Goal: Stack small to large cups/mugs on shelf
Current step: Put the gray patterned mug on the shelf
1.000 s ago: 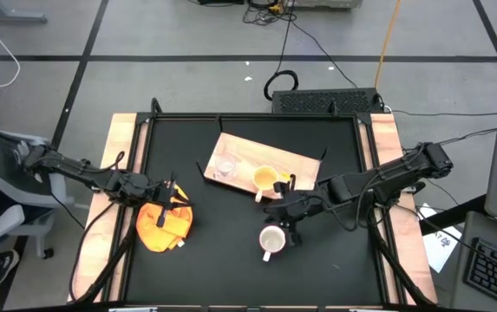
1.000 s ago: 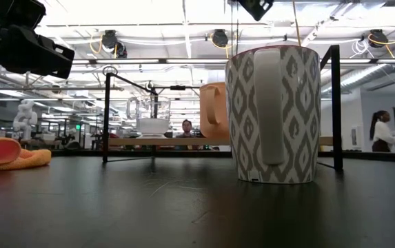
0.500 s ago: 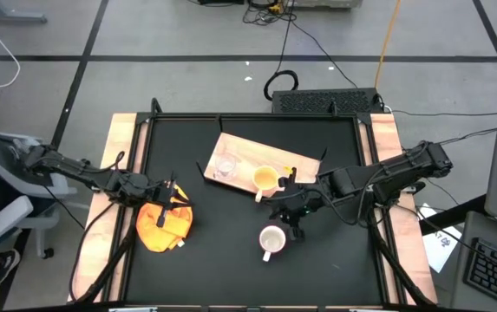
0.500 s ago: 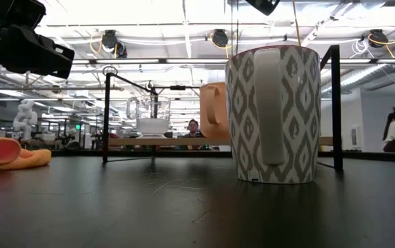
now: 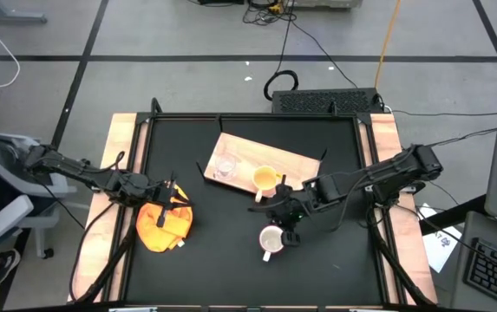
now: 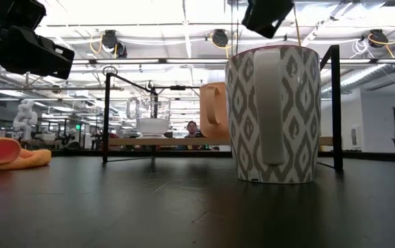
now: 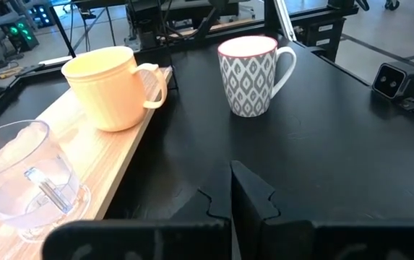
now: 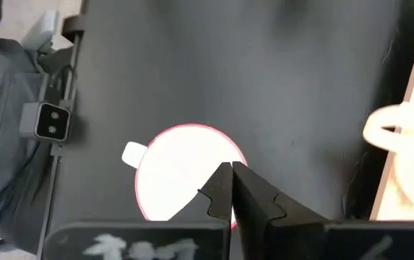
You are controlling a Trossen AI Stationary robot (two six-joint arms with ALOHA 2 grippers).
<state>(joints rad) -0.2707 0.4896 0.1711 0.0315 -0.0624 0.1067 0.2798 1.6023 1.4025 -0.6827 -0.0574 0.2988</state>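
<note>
The light-wood shelf (image 5: 248, 156) stands raised on thin black legs above the black table. A clear glass cup (image 5: 225, 166) and a yellow mug (image 5: 266, 179) stand upright on it. A white patterned mug (image 5: 271, 240) stands on its base on the tabletop nearer the front, handle toward the near edge. My right gripper (image 5: 284, 218) hangs shut just above this mug's rim (image 8: 192, 130) without touching it, as the low view shows, gripper (image 6: 266, 15) over mug (image 6: 273, 114). My left gripper (image 5: 174, 194) waits shut over an orange cloth (image 5: 163, 225) at the left.
The orange cloth lies bunched at the table's left front. A black frame of thin posts (image 6: 105, 117) stands around the table's far part. A small camera block (image 7: 391, 79) sits at the near edge. A person (image 6: 194, 128) shows far behind the table.
My right gripper has tipped further downward and sunk a little over the white mug, shifting slightly toward the table's left; it stays shut. The mugs, the cup and the shelf have kept their places.
</note>
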